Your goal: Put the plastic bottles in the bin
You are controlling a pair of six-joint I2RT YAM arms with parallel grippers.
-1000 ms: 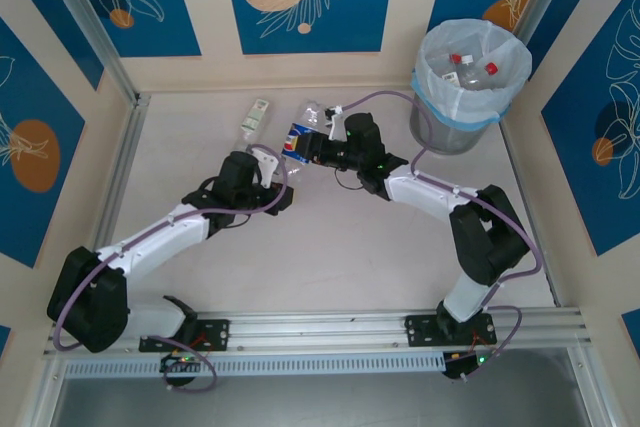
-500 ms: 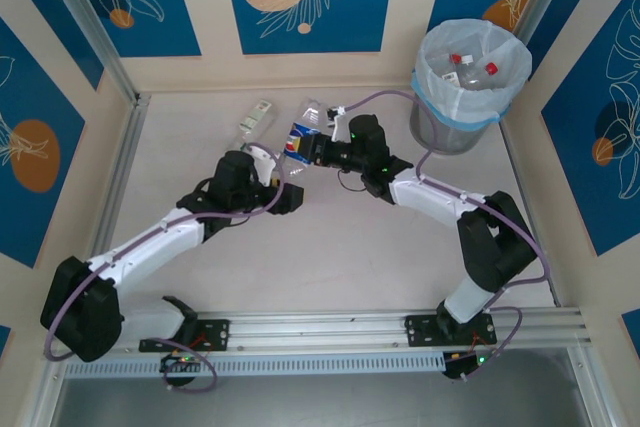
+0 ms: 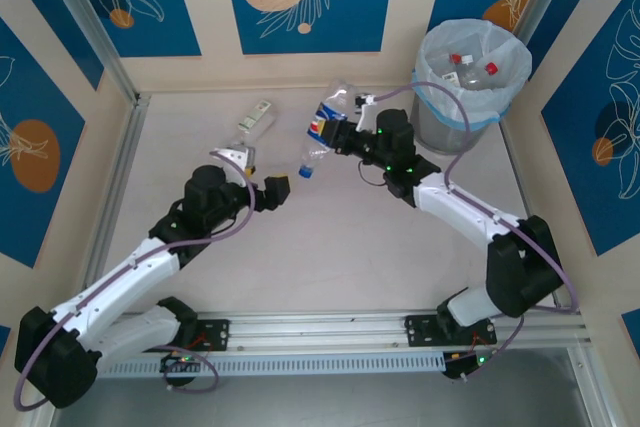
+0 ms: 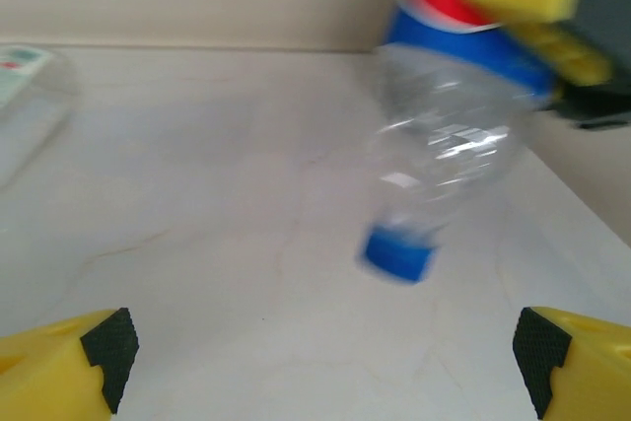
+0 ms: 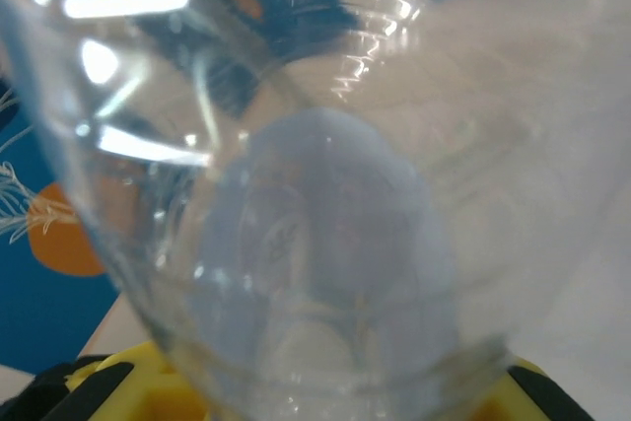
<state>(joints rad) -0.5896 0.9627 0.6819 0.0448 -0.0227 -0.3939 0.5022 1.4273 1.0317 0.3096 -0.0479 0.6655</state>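
Bottles sit at three places, taken here from the arm bases outward.

1. The left gripper (image 3: 257, 173) is nearest the bases. Its jaws are spread wide with nothing between them. In the left wrist view both yellow fingertips (image 4: 69, 362) stand at the frame's lower corners over the bare table (image 3: 330, 237).

2. The blue-label bottle (image 3: 313, 147) hangs just ahead of the left gripper, slightly to its right, without touching it. The right gripper (image 3: 333, 129) pinches this bottle at the label, toward the base end. The bottle is tilted, with the blue cap (image 4: 397, 253) lowest. The cap does not touch the table. In the right wrist view the clear body sits close against the lens, between the yellow fingers (image 5: 148, 386).

3. The green-white bottle (image 3: 255, 119) lies on its side on the table, ahead and left of the left gripper, well apart from both grippers.

4. The bin (image 3: 437, 134) stands farthest out, to the right of the right gripper, near the table's far right corner. A pale bag (image 3: 480, 112) lines it. At least two red-capped bottles (image 3: 455, 59) lie inside.
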